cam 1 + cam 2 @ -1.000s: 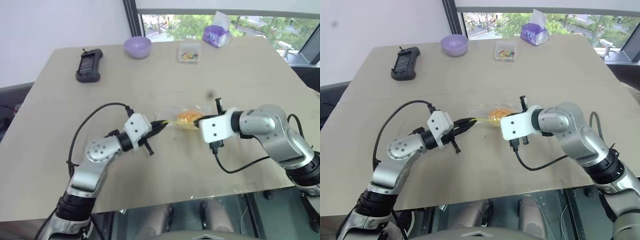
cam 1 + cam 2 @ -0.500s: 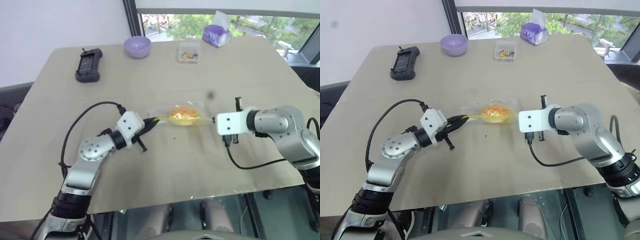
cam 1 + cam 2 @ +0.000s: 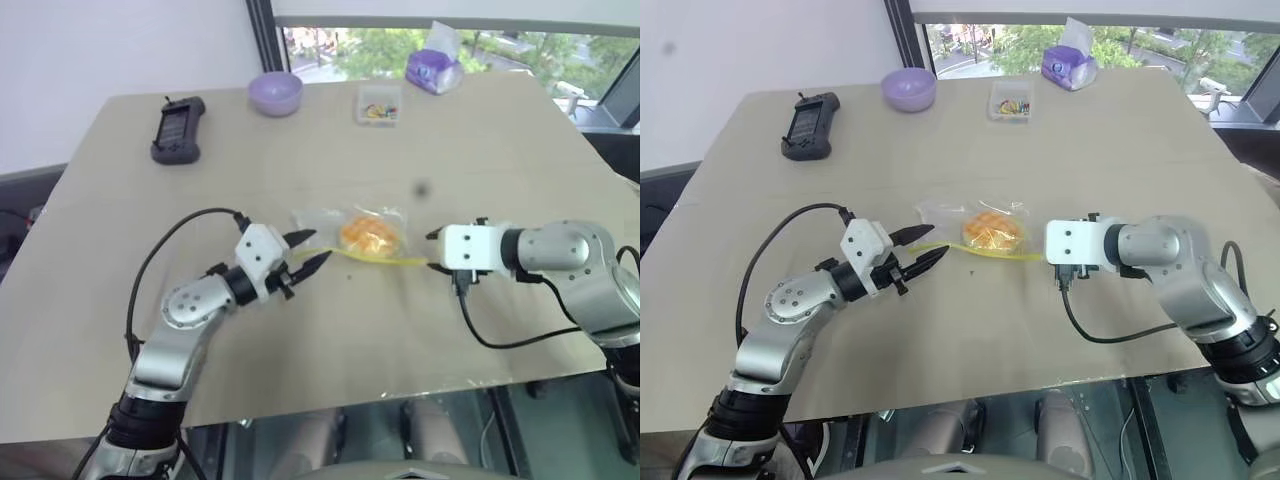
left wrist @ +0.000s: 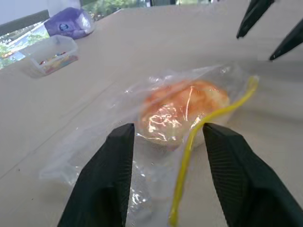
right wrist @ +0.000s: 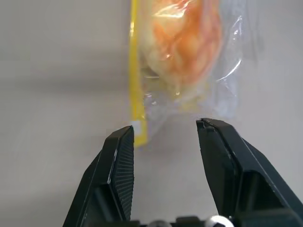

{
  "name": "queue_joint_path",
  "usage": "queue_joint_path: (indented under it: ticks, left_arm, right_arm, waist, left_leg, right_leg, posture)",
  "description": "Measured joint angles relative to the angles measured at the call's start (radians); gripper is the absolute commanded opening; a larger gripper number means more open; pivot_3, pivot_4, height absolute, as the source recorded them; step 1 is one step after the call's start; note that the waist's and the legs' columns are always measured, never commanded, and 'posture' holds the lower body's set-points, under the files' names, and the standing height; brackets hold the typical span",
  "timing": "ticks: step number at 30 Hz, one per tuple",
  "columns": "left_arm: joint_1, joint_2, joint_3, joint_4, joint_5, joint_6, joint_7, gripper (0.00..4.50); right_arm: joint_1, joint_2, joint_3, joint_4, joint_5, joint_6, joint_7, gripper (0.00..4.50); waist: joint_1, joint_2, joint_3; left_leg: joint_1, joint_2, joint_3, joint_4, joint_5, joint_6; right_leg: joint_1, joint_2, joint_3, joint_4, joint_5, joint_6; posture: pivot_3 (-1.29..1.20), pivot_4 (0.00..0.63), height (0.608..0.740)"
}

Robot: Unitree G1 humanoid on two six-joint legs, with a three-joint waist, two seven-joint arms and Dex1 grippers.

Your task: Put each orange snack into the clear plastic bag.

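Note:
The orange snack [image 3: 366, 234] lies inside the clear plastic bag [image 3: 318, 220], which rests flat on the table's middle. The bag's yellow seal strip [image 3: 372, 257] runs along its near edge between my two grippers. My left gripper [image 3: 320, 245] is open at the bag's left end, its fingers [image 4: 106, 175] either side of the strip without pinching it. At the right end my right gripper [image 3: 431, 251] is open too, and the strip's tip [image 5: 138, 127] lies just beside one of its fingers [image 5: 118, 161].
At the table's far side stand a purple bowl [image 3: 275, 93], a black handheld device [image 3: 178, 128], a small clear box of colourful bits [image 3: 378, 105] and a purple tissue pack [image 3: 433, 68]. The table's front edge [image 3: 330, 400] runs close below both arms.
Both grippers went from shut on the bag's ends to open, letting go. The bag with the bun now lies slack on the table. My right gripper moved right.

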Motion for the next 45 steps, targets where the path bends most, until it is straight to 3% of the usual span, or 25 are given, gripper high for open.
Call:
queue_joint_path:
  ticks: [6, 11, 18, 23, 31, 36, 40, 45]
  left_arm:
    - [0.206, 0.219, 0.295, -0.049, -0.211, 0.184, -0.132, 2.17]
    - [0.379, 0.287, 0.495, -0.066, -0.271, 0.229, -0.230, 2.17]
    - [0.443, 0.267, 0.595, -0.052, -0.274, 0.211, -0.250, 2.17]
    - [0.475, 0.258, 0.615, -0.066, -0.283, 0.211, -0.266, 2.17]
    - [0.392, 0.246, 0.539, -0.061, -0.233, 0.180, -0.219, 2.17]
    - [0.267, 0.159, 0.403, -0.066, -0.270, 0.217, -0.171, 2.17]
    - [-0.021, -0.029, 0.159, -0.044, -0.253, 0.249, -0.075, 2.17]
    - [-0.350, -0.256, 0.037, 0.101, -0.206, 0.233, 0.078, 2.17]
  right_arm:
    - [0.229, -0.004, -0.365, 0.065, 0.305, 0.103, 0.038, 2.29]
    - [0.290, -0.069, -0.599, 0.328, 0.461, 0.067, 0.113, 2.29]
    - [0.348, -0.109, -0.631, 0.529, 0.466, -0.170, 0.185, 2.29]
    - [0.369, -0.127, -0.632, 0.523, 0.502, -0.201, 0.206, 2.29]
    - [0.367, -0.124, -0.618, 0.483, 0.513, -0.207, 0.169, 2.29]
    - [0.363, -0.118, -0.614, 0.466, 0.514, -0.205, 0.128, 2.29]
    - [0.313, -0.101, -0.590, 0.450, 0.518, -0.187, 0.081, 2.29]
    - [0.268, -0.095, -0.572, 0.425, 0.526, -0.177, 0.043, 2.29]
  waist:
    - [0.002, 0.000, 0.001]
    - [0.006, 0.003, 0.004]
    - [0.003, 0.005, 0.005]
    - [-0.001, 0.005, 0.005]
    - [0.003, 0.005, 0.005]
    - [0.010, 0.005, 0.005]
    - [0.029, 0.005, 0.005]
    - [0.025, 0.001, 0.006]
  left_leg:
    - [0.001, 0.001, 0.001, -0.002, 0.000, 0.000]
    - [0.003, 0.001, 0.002, -0.002, -0.002, 0.002]
    - [0.004, 0.002, 0.004, -0.003, -0.002, 0.003]
    - [0.004, 0.002, 0.004, -0.003, -0.002, 0.003]
    - [0.004, 0.002, 0.004, -0.003, -0.002, 0.003]
    - [0.004, 0.002, 0.003, -0.002, -0.002, 0.003]
    - [0.003, -0.001, 0.002, 0.003, -0.002, 0.002]
    - [0.002, -0.002, 0.002, 0.004, -0.002, 0.003]
  right_leg:
    - [0.001, 0.001, 0.001, -0.001, 0.000, 0.000]
    - [0.004, 0.000, 0.000, -0.003, 0.000, 0.000]
    - [0.004, -0.001, 0.002, -0.003, 0.000, 0.000]
    - [0.004, -0.001, 0.001, -0.003, 0.000, 0.000]
    - [0.004, -0.001, 0.001, -0.003, 0.000, 0.000]
    - [0.004, -0.001, 0.001, -0.003, 0.000, 0.000]
    - [0.005, 0.000, -0.001, 0.000, 0.001, 0.001]
    - [0.005, 0.000, 0.000, -0.001, 0.001, 0.002]
  posture:
    - [0.00, 0.150, 0.736]
    - [0.00, 0.150, 0.736]
    - [0.00, 0.150, 0.736]
    - [0.00, 0.150, 0.736]
    - [0.00, 0.150, 0.736]
    - [0.00, 0.150, 0.736]
    - [0.00, 0.150, 0.736]
    - [0.00, 0.150, 0.736]
